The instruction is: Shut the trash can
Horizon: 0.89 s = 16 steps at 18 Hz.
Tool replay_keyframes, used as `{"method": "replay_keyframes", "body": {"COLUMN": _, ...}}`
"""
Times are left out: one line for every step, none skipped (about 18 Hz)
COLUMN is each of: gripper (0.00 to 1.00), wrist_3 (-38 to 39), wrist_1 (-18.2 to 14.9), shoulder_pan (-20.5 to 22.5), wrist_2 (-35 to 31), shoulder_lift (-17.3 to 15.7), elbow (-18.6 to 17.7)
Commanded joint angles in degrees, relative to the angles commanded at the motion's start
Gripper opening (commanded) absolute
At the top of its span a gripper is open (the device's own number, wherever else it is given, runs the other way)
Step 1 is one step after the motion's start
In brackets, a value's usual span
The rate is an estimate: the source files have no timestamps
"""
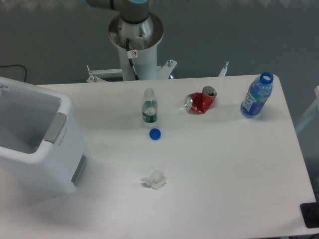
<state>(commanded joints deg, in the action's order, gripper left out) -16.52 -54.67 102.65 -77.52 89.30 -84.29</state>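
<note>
The trash can (55, 159) is a large white boxy bin at the table's left edge. Its top stands open, and I look down into its pale hollow interior. A grey latch strip (54, 128) runs along its right rim, and a grey panel (79, 169) sits low on its right side. Its lid does not show in this view. Only the robot's base column (135, 47) and a bit of the arm at the top edge are visible behind the table. The gripper is out of view.
On the white table (224, 169) stand a small clear bottle without cap (149, 106) and an open blue bottle (257, 95) at the far right. A crushed red soda can (200, 101), a blue cap (155, 134) and a crumpled white tissue (154, 179) lie between.
</note>
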Motion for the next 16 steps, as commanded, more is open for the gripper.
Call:
{"method": "replay_keyframes", "body": {"gripper": 0.03, "wrist_3": 0.0, "wrist_1": 0.0, "shoulder_pan": 0.4, "wrist_2": 0.0, "shoulder_lift": 0.0, "elbow": 0.0}}
{"method": "replay_keyframes", "body": {"gripper": 0.03, "wrist_3": 0.0, "wrist_1": 0.0, "shoulder_pan": 0.4, "wrist_2": 0.0, "shoulder_lift": -0.1, "elbow": 0.0}}
{"method": "replay_keyframes", "body": {"gripper": 0.03, "wrist_3": 0.0, "wrist_1": 0.0, "shoulder_pan": 0.5, "wrist_2": 0.0, "shoulder_lift": -0.1, "elbow": 0.0}}
{"method": "replay_keyframes", "body": {"gripper": 0.03, "wrist_3": 0.0, "wrist_1": 0.0, "shoulder_pan": 0.9, "wrist_2": 0.0, "shoulder_lift": -0.1, "elbow": 0.0}}
{"method": "replay_keyframes", "body": {"gripper": 0.03, "wrist_3": 0.0, "wrist_1": 0.0, "shoulder_pan": 1.3, "wrist_2": 0.0, "shoulder_lift": -0.2, "elbow": 0.0}}
{"method": "replay_keyframes", "body": {"gripper": 0.03, "wrist_3": 0.0, "wrist_1": 0.0, "shoulder_pan": 1.6, "wrist_2": 0.0, "shoulder_lift": -0.2, "elbow": 0.0}}
{"method": "replay_keyframes", "body": {"gripper": 0.03, "wrist_3": 0.1, "wrist_1": 0.0, "shoulder_pan": 1.8, "wrist_2": 0.0, "shoulder_lift": -0.2, "elbow": 0.0}}
{"method": "replay_keyframes", "body": {"gripper": 0.03, "wrist_3": 0.1, "wrist_1": 0.0, "shoulder_pan": 1.8, "wrist_2": 0.0, "shoulder_lift": -0.1, "elbow": 0.0}}
{"method": "replay_keyframes", "body": {"gripper": 0.03, "wrist_3": 0.1, "wrist_1": 0.0, "shoulder_pan": 2.4, "wrist_2": 0.0, "shoulder_lift": -0.1, "elbow": 0.0}}
{"method": "replay_keyframes", "body": {"gripper": 0.03, "wrist_3": 0.1, "wrist_1": 0.0, "shoulder_pan": 2.6, "wrist_2": 0.0, "shoulder_lift": 0.0, "elbow": 0.0}}
{"method": "replay_keyframes", "body": {"gripper": 0.03, "wrist_3": 0.1, "wrist_1": 0.0, "shoulder_pan": 2.6, "wrist_2": 0.0, "shoulder_lift": 0.0, "elbow": 0.0}}
{"method": "replay_keyframes", "body": {"gripper": 0.03, "wrist_3": 0.1, "wrist_1": 0.0, "shoulder_pan": 2.8, "wrist_2": 0.0, "shoulder_lift": 0.1, "elbow": -0.1}}
{"method": "replay_keyframes", "body": {"gripper": 0.03, "wrist_3": 0.1, "wrist_1": 0.0, "shoulder_pan": 3.2, "wrist_2": 0.0, "shoulder_lift": 0.1, "elbow": -0.2}}
{"method": "replay_keyframes", "body": {"gripper": 0.03, "wrist_3": 0.1, "wrist_1": 0.0, "shoulder_pan": 3.3, "wrist_2": 0.0, "shoulder_lift": 0.2, "elbow": -0.2}}
{"method": "replay_keyframes", "body": {"gripper": 0.03, "wrist_3": 0.1, "wrist_1": 0.0, "shoulder_pan": 3.9, "wrist_2": 0.0, "shoulder_lift": 0.2, "elbow": -0.3}}
{"method": "replay_keyframes", "body": {"gripper": 0.03, "wrist_3": 0.1, "wrist_1": 0.0, "shoulder_pan": 4.3, "wrist_2": 0.0, "shoulder_lift": 0.2, "elbow": -0.4}}
